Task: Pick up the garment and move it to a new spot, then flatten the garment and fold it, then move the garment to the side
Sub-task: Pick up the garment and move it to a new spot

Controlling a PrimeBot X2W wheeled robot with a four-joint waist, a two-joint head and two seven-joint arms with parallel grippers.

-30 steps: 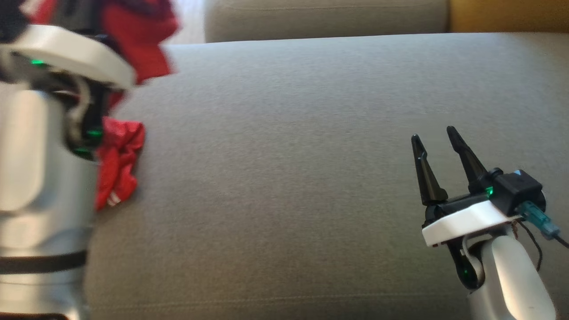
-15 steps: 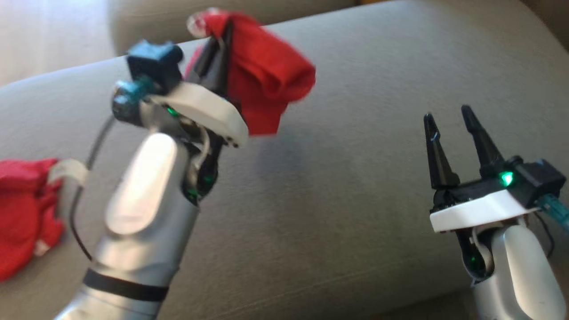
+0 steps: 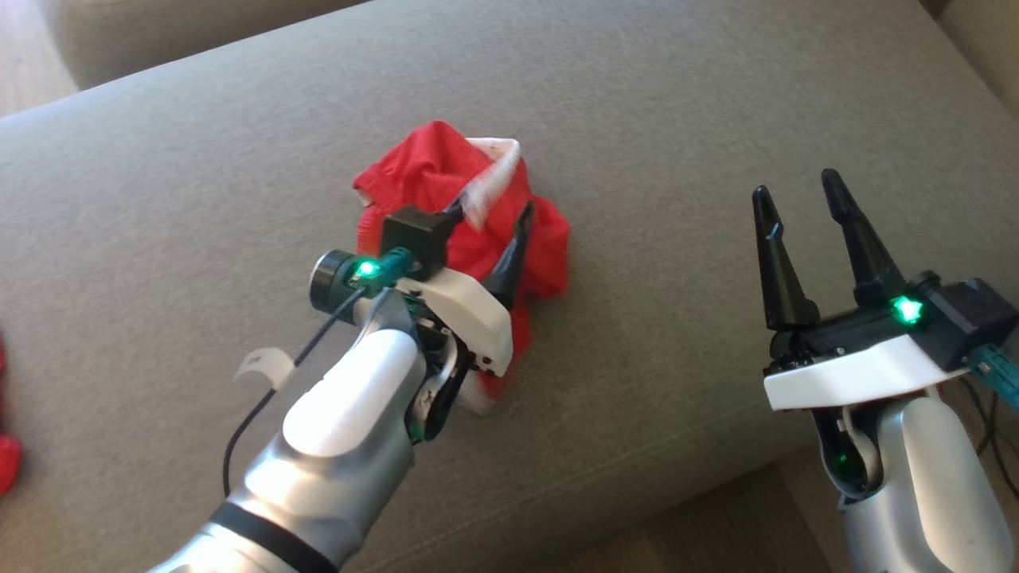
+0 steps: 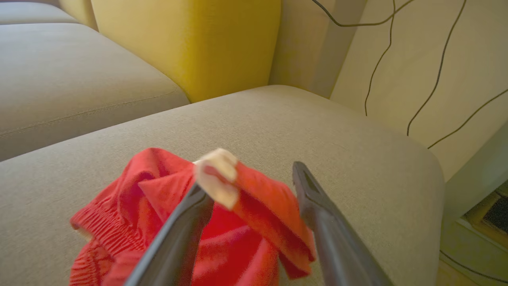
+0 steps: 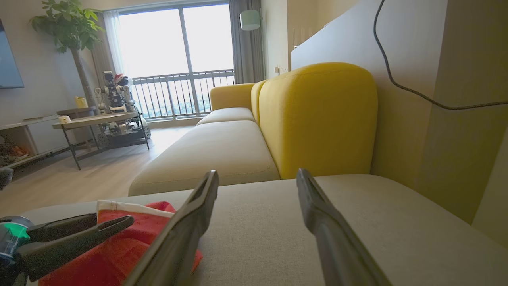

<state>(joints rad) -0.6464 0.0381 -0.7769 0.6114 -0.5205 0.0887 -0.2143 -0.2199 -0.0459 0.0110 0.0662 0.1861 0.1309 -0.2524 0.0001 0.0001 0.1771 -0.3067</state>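
The garment [image 3: 430,171] is a red cloth with a white band, lying crumpled in the middle of the grey sofa cushion [image 3: 677,119]. My left gripper [image 3: 492,211] is low over it and open, one finger on each side of a raised fold. In the left wrist view the garment [image 4: 158,186] bunches between and under the spread fingers [image 4: 317,206], and the white band rests against the left finger. My right gripper [image 3: 794,185] stands open and holds nothing, to the right of the garment near the cushion's front edge. The right wrist view has the garment [image 5: 119,246] and the left gripper [image 5: 113,218] at its lower left.
Another bit of red cloth [image 3: 6,461] lies at the far left edge. A yellow backrest [image 4: 190,39] and a pale wall with hanging cables [image 4: 416,79] stand behind the cushion. Wooden floor [image 3: 677,533] shows below its front edge. A low table [image 5: 95,119] stands across the room.
The camera has turned. My left gripper carried the garment from the left over to the cushion's middle, lowered it there and opened. The right gripper stayed open.
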